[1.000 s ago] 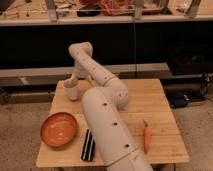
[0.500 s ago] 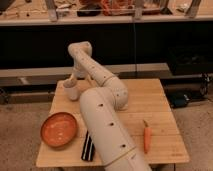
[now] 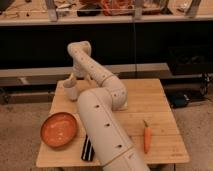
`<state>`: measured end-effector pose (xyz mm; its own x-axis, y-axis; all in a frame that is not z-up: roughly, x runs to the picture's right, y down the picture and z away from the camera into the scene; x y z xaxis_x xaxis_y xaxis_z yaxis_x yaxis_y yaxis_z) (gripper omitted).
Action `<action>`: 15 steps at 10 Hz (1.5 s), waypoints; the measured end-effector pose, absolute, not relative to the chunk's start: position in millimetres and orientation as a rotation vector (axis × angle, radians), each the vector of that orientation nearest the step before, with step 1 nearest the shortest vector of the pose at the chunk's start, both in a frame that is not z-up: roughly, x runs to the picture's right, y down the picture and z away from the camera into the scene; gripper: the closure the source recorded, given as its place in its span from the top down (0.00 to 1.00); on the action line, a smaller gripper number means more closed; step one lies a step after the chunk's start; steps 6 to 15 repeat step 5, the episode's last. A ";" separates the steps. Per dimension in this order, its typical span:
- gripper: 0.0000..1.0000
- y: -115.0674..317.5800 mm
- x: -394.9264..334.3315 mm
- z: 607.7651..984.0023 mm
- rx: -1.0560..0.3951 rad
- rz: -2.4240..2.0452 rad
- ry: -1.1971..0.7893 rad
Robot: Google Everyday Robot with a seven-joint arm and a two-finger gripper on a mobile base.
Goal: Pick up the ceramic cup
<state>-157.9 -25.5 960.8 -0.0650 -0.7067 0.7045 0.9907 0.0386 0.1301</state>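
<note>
Wooden bench [image 3: 150,105] carries the ceramic cup [image 3: 70,91] near its far left corner; my gripper [image 3: 71,80] sits at the cup's rim; it is open.

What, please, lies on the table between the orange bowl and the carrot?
In the camera view, a dark flat object and the robot's arm lie between the orange bowl and carrot; the gripper is at the ceramic cup.

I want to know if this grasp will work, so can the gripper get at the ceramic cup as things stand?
Probably yes. The gripper is already right at the ceramic cup at the table's far left corner. Nothing stands between them, and the orange bowl sits well clear.
</note>
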 end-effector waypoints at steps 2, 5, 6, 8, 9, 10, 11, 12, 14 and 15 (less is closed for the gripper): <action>0.80 -27.2 -157.0 960.3 -0.506 -1.495 -0.722; 0.80 -27.1 -160.3 959.4 -0.508 -1.504 -0.724; 0.80 -27.1 -160.3 959.4 -0.508 -1.504 -0.724; 0.80 -27.1 -160.3 959.4 -0.508 -1.504 -0.724; 0.80 -27.1 -160.3 959.4 -0.508 -1.504 -0.724; 0.80 -27.1 -160.3 959.4 -0.508 -1.504 -0.724; 0.80 -27.1 -160.3 959.4 -0.508 -1.504 -0.724; 0.80 -27.1 -160.3 959.4 -0.508 -1.504 -0.724; 0.80 -27.1 -160.3 959.4 -0.508 -1.504 -0.724; 0.80 -27.1 -160.3 959.4 -0.508 -1.504 -0.724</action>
